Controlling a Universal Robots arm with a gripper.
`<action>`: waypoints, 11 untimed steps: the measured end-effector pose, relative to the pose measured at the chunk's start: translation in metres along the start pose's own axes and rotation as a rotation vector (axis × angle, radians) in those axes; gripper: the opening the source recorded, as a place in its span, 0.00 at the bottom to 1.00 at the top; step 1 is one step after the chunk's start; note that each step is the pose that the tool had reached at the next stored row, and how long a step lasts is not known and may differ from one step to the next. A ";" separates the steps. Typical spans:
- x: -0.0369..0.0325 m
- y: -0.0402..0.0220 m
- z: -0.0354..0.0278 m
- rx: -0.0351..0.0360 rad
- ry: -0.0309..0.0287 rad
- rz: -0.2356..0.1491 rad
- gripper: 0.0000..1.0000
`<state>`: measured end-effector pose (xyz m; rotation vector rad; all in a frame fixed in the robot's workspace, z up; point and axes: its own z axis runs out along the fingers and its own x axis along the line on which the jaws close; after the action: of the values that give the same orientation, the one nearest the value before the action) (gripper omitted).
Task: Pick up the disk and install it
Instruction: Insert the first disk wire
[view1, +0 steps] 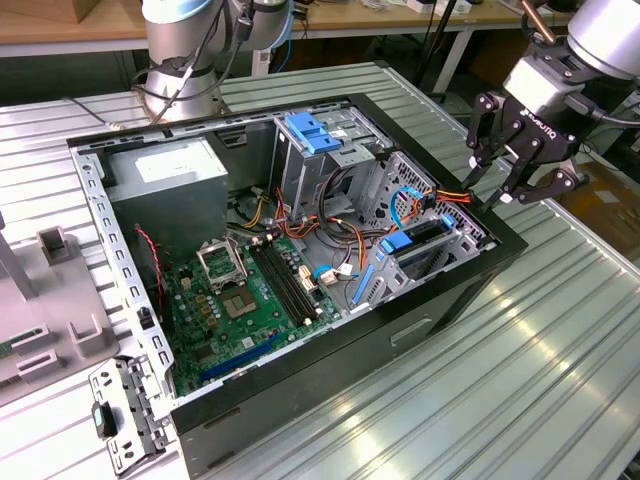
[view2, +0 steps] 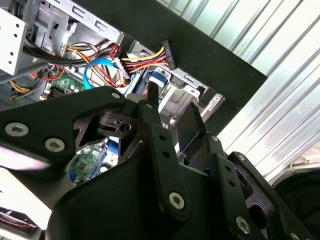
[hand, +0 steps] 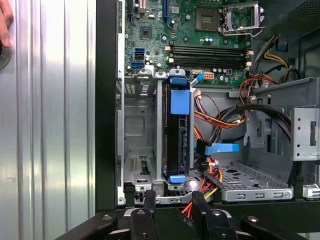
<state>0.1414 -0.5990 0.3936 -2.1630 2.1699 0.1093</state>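
The disk (hand: 177, 137) stands on edge in a slot of the metal drive cage (hand: 135, 130) at the case's front corner, with blue plastic at both ends. In the exterior view it shows as a dark slab with a blue rail (view1: 418, 238) near the case's right wall. My gripper (view1: 497, 195) hovers just above and outside that wall, on the exterior view's right. It is open, with nothing between its fingers. In both wrist views the black fingertips (hand: 150, 200) (view2: 150, 95) point down at the cage, apart from the disk.
The open black case (view1: 480, 270) lies on a ribbed metal table. Inside it are a green motherboard (view1: 240, 300), a grey power-supply box (view1: 170, 175), a blue-handled upper cage (view1: 310, 135) and loose cables (hand: 220, 117). A hand (hand: 3, 25) rests at the table's edge.
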 end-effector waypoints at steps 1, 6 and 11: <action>0.0000 -0.0007 0.0002 -0.0001 0.0001 -0.001 0.42; 0.0001 -0.0037 0.0010 -0.0007 0.0000 -0.007 0.42; 0.0002 -0.0070 0.0019 -0.0013 0.0000 -0.013 0.42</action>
<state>0.1484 -0.5990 0.3917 -2.1774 2.1561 0.1101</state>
